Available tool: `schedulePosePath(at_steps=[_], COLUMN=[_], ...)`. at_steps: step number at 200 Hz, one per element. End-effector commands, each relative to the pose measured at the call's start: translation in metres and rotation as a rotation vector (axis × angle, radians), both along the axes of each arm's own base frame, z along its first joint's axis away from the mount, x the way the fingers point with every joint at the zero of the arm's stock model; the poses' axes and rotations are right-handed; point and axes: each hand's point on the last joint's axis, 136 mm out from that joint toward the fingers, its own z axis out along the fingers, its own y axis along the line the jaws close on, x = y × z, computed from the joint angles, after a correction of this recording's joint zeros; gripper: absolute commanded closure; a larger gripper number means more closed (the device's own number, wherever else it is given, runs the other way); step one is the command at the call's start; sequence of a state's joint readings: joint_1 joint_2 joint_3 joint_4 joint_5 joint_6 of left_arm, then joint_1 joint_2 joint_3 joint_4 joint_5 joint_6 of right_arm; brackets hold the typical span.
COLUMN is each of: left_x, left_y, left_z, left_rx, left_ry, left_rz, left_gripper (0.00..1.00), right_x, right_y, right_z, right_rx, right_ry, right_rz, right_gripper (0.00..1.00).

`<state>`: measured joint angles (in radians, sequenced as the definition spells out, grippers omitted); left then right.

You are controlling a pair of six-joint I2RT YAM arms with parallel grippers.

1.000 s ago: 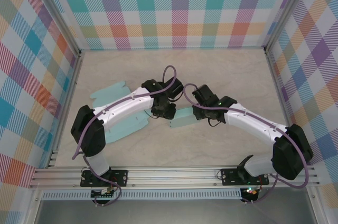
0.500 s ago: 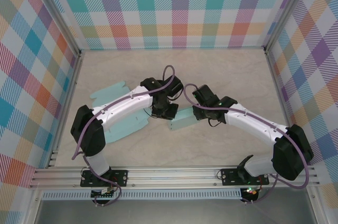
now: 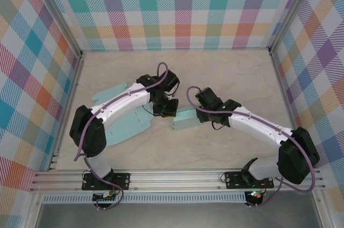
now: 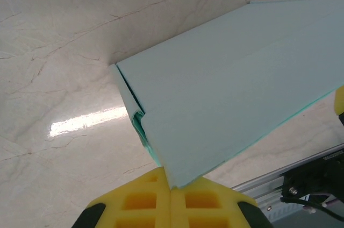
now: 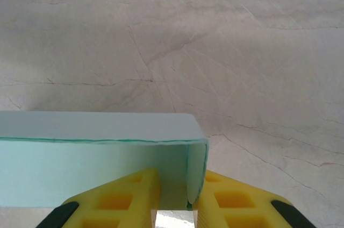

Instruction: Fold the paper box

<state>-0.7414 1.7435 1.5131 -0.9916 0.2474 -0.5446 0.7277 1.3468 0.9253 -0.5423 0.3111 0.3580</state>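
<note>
The paper box (image 3: 129, 126) is a pale teal folded card box between my grippers, separate from the flat card at the left. Its long sides and right end are folded up into narrow walls (image 3: 185, 120). My left gripper (image 3: 165, 108) is shut on a corner of the box. In the left wrist view the card (image 4: 231, 77) runs into the seam between the yellow fingers (image 4: 140, 201) of that gripper (image 4: 172, 187). My right gripper (image 3: 200, 114) is part open around the box's end wall. In the right wrist view its yellow fingers (image 5: 231, 198) stand either side of the doubled card (image 5: 97, 147).
The pale marble table (image 3: 231, 77) is enclosed by plaid walls (image 3: 32, 77) on three sides. An aluminium rail (image 3: 177, 177) carrying both arm bases runs along the near edge, and it also appears in the left wrist view (image 4: 301, 177).
My left gripper has closed on the card's corner and its wrist has swung left and slightly away. The right arm has barely moved.
</note>
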Motion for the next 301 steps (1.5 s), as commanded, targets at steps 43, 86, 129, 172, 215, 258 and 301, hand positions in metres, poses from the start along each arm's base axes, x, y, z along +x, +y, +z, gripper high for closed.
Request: schedulePosePath(at_steps=[43, 86, 129, 172, 215, 258, 301], left_x=[0.001, 0.002, 0.007, 0.006, 0.007, 0.007, 0.010], left_y=[-0.017, 0.003, 0.015, 0.017, 0.017, 0.016, 0.018], left_z=[0.008, -0.015, -0.024, -0.029, -0.023, -0.022, -0.018], left_rx=[-0.100, -0.002, 0.064, 0.124, 0.162, 0.195, 0.237], left_ry=[-0.022, -0.048, -0.115, -0.159, -0.209, -0.235, -0.289], left_rz=[0.001, 0.025, 0.061, 0.053, 0.037, 0.015, 0.011], left_gripper=[0.98, 1.00, 1.00, 1.00, 1.00, 1.00, 1.00], right_x=[-0.032, -0.031, -0.030, -0.032, -0.033, -0.020, 0.004], right_y=[-0.007, -0.004, -0.004, -0.005, -0.004, -0.021, -0.022], right_z=[-0.037, -0.026, -0.012, 0.006, 0.037, 0.060, 0.075], right_rx=[-0.062, -0.029, 0.004, 0.051, 0.136, 0.137, 0.226], right_ry=[0.152, 0.133, 0.103, 0.076, 0.012, -0.081, -0.119], right_rz=[0.034, 0.029, 0.010, -0.007, -0.015, -0.104, -0.178], right_gripper=[0.75, 0.74, 0.72, 0.62, 0.52, 0.44, 0.44])
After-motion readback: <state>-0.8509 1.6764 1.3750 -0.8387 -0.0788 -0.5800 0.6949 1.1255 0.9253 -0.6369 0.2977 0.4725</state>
